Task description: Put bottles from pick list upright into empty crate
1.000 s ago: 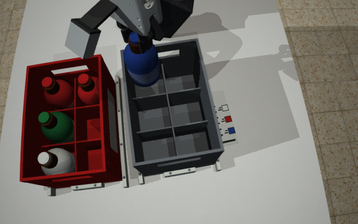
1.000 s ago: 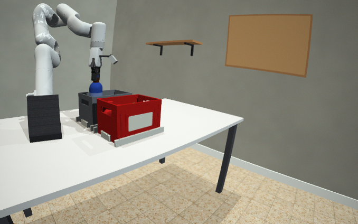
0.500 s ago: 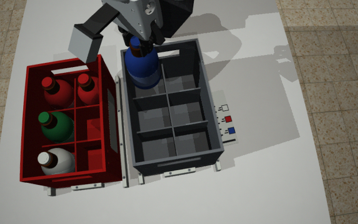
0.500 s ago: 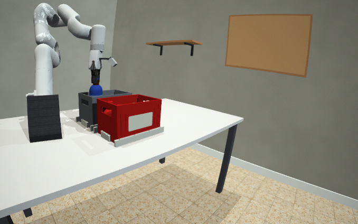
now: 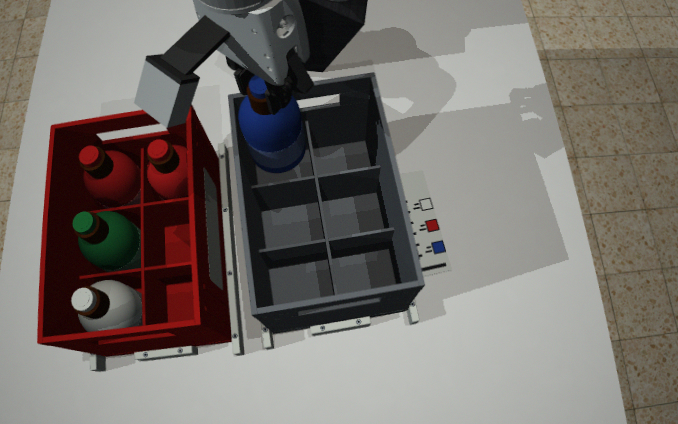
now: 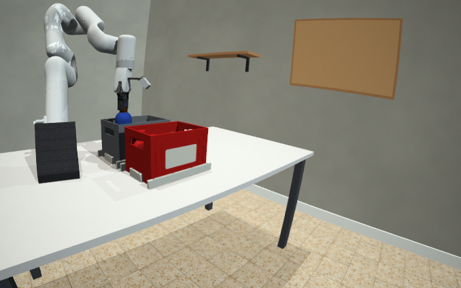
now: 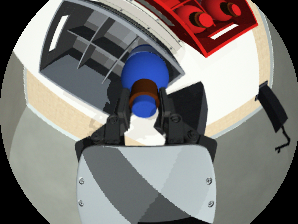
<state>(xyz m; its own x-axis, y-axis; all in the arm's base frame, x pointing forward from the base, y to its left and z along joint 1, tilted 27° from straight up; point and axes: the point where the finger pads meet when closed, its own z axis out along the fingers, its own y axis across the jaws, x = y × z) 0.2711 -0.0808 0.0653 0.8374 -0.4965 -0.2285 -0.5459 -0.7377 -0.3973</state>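
My gripper (image 5: pixel 270 92) is shut on the neck of a blue bottle (image 5: pixel 271 131) and holds it upright, partly lowered into the far left cell of the grey crate (image 5: pixel 322 200). The bottle also shows in the wrist view (image 7: pixel 144 79) and in the side view (image 6: pixel 123 117), where its shoulder stands above the crate rim. The red crate holds two red bottles (image 5: pixel 107 172) (image 5: pixel 167 165), a green bottle (image 5: pixel 106 239) and a white bottle (image 5: pixel 105 304). The pick list (image 5: pixel 431 227) lies to the right of the grey crate, showing white, red and blue squares with its black bar nearest the front.
Both crates sit between low grey stops on the white table. The arm's dark base block (image 6: pixel 56 151) stands at the far end of the table. A small grey box on a stalk (image 5: pixel 165 95) sticks out from the wrist above the red crate's far edge.
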